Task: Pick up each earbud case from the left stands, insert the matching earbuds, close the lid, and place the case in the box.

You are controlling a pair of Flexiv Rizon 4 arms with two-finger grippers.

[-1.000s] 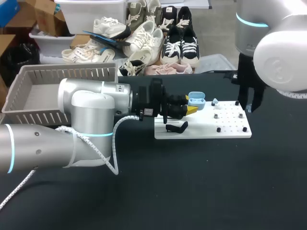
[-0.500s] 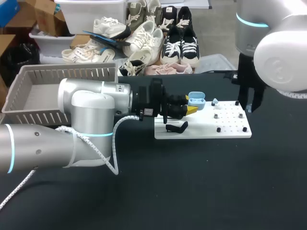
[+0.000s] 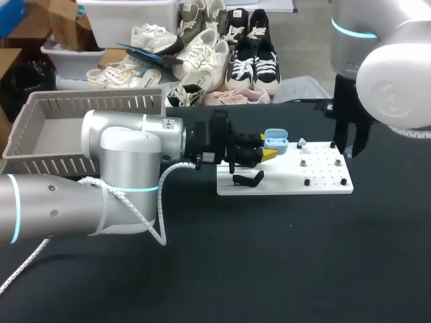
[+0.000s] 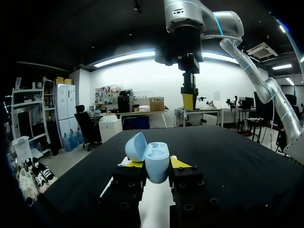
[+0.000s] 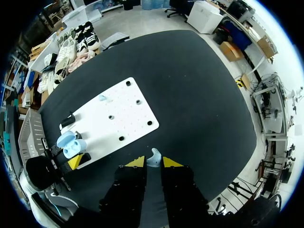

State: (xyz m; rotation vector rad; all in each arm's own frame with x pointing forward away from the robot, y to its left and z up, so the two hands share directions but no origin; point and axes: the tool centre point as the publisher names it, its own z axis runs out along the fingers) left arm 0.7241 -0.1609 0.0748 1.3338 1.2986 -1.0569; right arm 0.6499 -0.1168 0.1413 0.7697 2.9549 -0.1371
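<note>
A light blue earbud case point(image 3: 275, 140) with its lid up sits between the yellow-tipped fingers of my left gripper point(image 3: 267, 154), which is shut on it just above the left end of the white pegboard point(image 3: 323, 183). From the left wrist, the case point(image 4: 156, 160) shows its empty earbud wells, lid point(image 4: 136, 146) tipped back. My right gripper point(image 5: 153, 162) hangs high over the table beyond the board's right end, shut on a pale blue earbud point(image 5: 154, 157). A second earbud point(image 3: 302, 142) lies on the board point(image 5: 124, 124), also seen as the earbud point(image 5: 102, 98) from the right wrist.
A black stand point(image 3: 248, 179) sits on the board's left end, below my left gripper. Several black pegs point(image 3: 307, 182) dot the board. The grey slatted box point(image 3: 40, 111) stands at the table's far left. Black tabletop point(image 3: 283, 256) spreads out in front of the board.
</note>
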